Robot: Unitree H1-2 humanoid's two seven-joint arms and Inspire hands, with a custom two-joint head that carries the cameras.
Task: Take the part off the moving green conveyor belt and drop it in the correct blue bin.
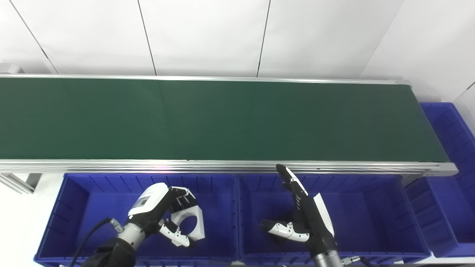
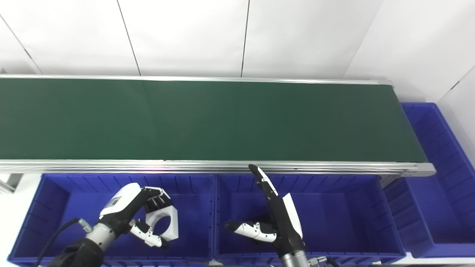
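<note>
The left hand (image 1: 163, 207) has its fingers (image 1: 183, 198) curled around a white ring-shaped bracket (image 1: 191, 222) above the left blue bin (image 1: 55, 222); the right hand (image 1: 304, 215) hovers with fingers spread, holding nothing, over the middle bin (image 1: 371, 222).

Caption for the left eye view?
Left hand holds a white part over the left blue bin; right hand open.

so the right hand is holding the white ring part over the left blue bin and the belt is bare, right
Not quite: the left hand holds the white ring part, as the left eye view shows. The right hand is open, holding nothing, over the middle blue bin. The part does hang over the left blue bin, and the belt is bare.
</note>
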